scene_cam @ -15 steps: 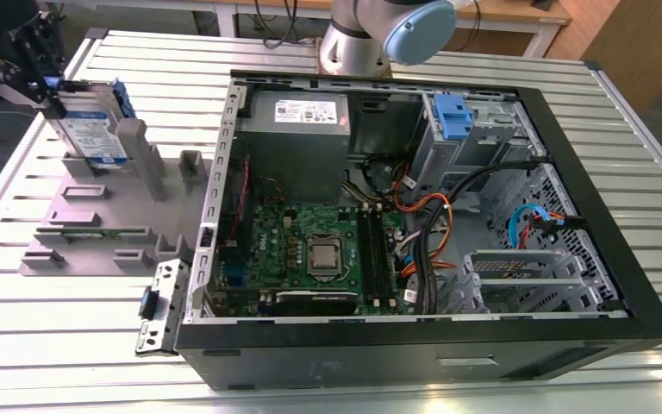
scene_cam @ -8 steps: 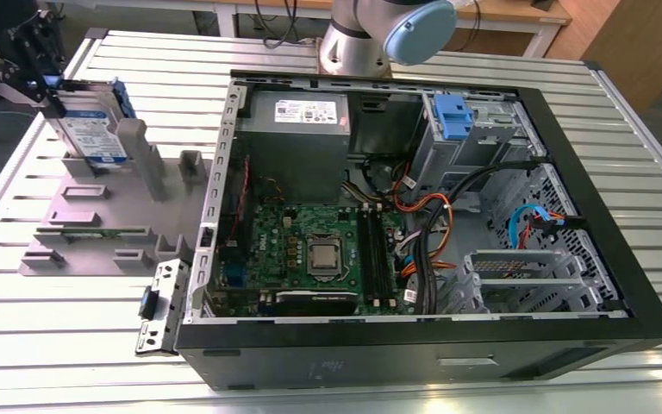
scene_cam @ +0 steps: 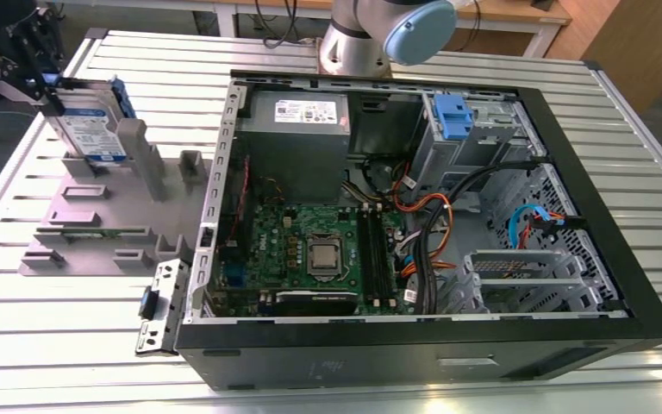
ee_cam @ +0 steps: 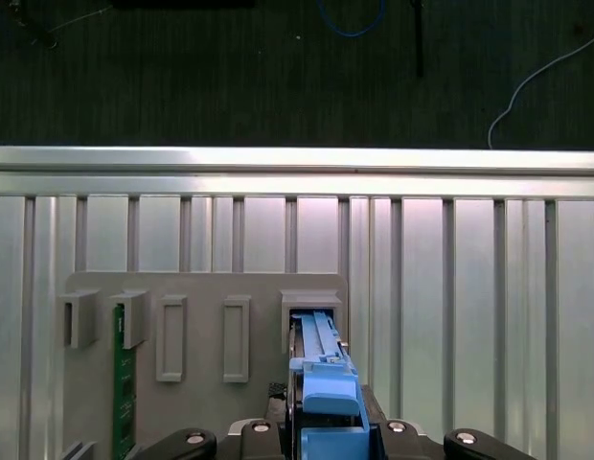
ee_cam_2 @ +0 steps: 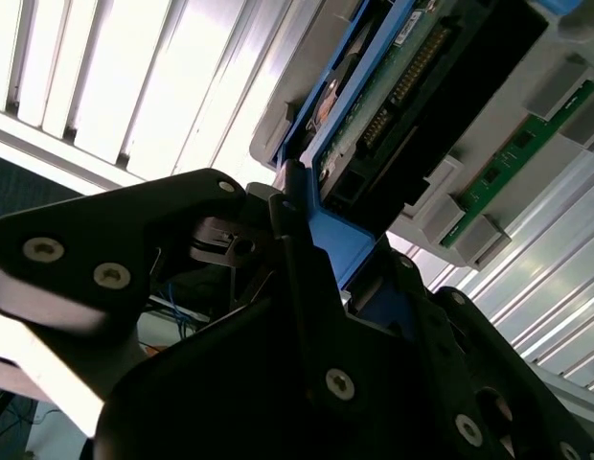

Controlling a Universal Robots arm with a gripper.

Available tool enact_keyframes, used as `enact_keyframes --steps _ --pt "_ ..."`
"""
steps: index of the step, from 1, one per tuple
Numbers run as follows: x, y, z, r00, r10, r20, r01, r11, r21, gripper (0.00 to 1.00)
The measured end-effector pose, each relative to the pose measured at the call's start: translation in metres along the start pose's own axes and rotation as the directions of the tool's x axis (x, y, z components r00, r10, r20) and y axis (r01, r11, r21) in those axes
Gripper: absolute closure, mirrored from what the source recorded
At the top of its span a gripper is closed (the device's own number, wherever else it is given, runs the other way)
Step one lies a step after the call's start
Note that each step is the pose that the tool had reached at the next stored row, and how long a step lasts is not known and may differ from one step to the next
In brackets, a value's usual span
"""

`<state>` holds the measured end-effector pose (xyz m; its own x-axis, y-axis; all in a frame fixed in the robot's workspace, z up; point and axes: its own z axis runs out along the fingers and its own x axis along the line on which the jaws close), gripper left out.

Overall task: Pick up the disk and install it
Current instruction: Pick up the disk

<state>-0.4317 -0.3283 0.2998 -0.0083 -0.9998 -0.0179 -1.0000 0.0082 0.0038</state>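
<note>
Pincer [scene_cam: 44, 84] is clenched on the disk [scene_cam: 87, 134], gripping it by its blue frame [ee_cam: 326, 383]. I see this at the exterior view's left. The disk stands upright on edge, seated in an end slot of the grey holder [scene_cam: 101, 216] on the slatted desk [scene_cam: 55, 345]. In the second wrist view the black fingers [ee_cam_2: 295, 259] press the frame from both sides. A green circuit board [ee_cam: 122, 383] stands in another holder slot. The open computer case [scene_cam: 607, 259] lies just beside the holder, on the exterior view's right.

We see the disk [scene_cam: 86, 135], silver-grey, white-and-blue label, bright blue frame, standing upright in a slot of the grey holder [scene_cam: 92, 248].
</note>
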Motion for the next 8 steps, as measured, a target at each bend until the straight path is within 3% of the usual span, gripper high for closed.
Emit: enact_keyframes --steps 8 --pt "0.0000 0.0000 -0.0024 1.0000 0.000 0.0001 0.000 1.0000 0.0002 0.63"
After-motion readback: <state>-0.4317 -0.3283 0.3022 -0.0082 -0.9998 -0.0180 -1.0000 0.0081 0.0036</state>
